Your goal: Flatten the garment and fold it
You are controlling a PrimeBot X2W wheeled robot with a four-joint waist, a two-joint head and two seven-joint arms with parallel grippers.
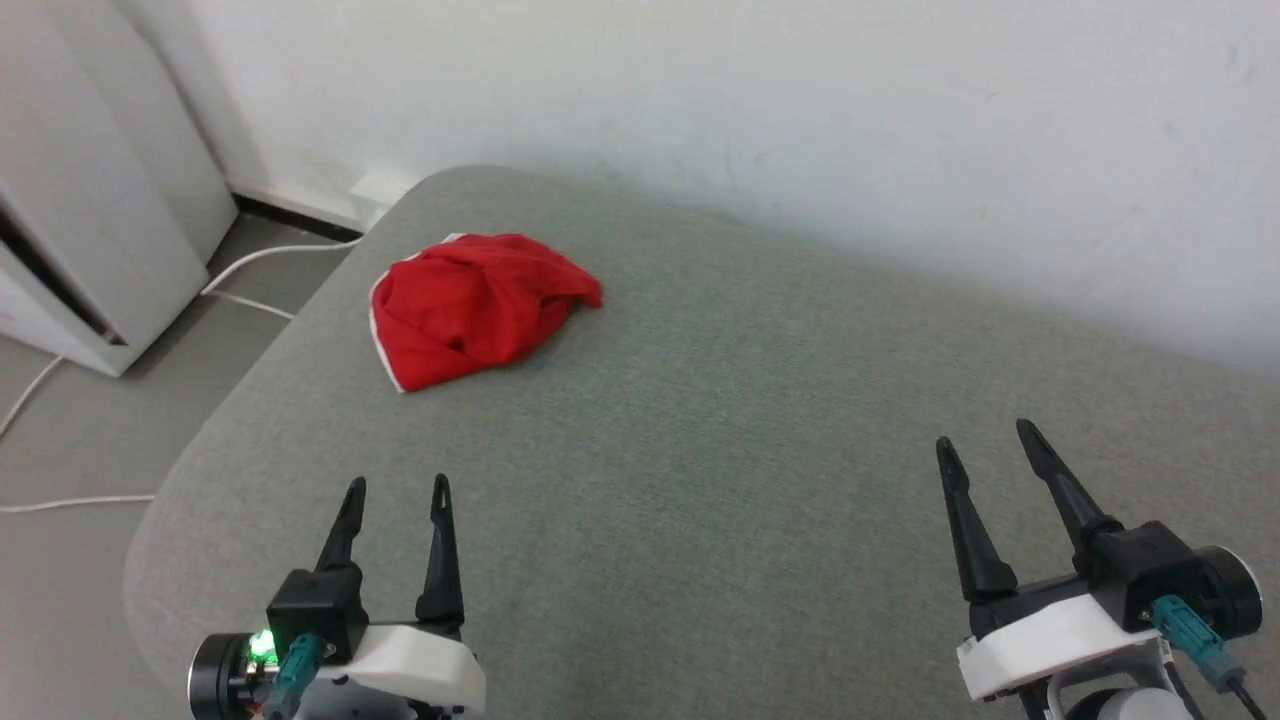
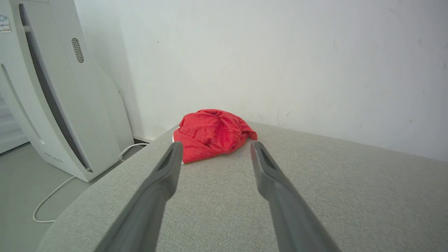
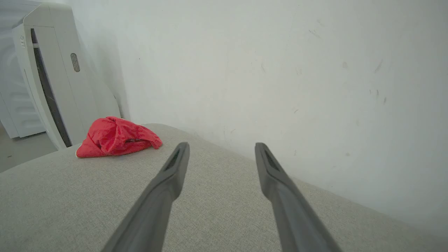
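Observation:
The garment (image 1: pixel 475 305) is a bright red bundle with a thin white edge, crumpled in a heap near the far left corner of a grey cushioned surface (image 1: pixel 720 450). In the left wrist view the garment (image 2: pixel 211 134) lies straight ahead, beyond the fingertips. My left gripper (image 1: pixel 397 487) hovers open at the near left, well short of the heap, with nothing between its fingers. My right gripper (image 1: pixel 985 437) stands open at the near right, far from the garment (image 3: pixel 117 137), which the right wrist view shows off to the left.
A white wall (image 1: pixel 800 110) runs right behind the cushion's far edge. A white appliance (image 2: pixel 52 105) stands on the floor to the left, with a white cable (image 1: pixel 250 265) trailing beside it. The cushion's left edge drops to the grey floor (image 1: pixel 70 480).

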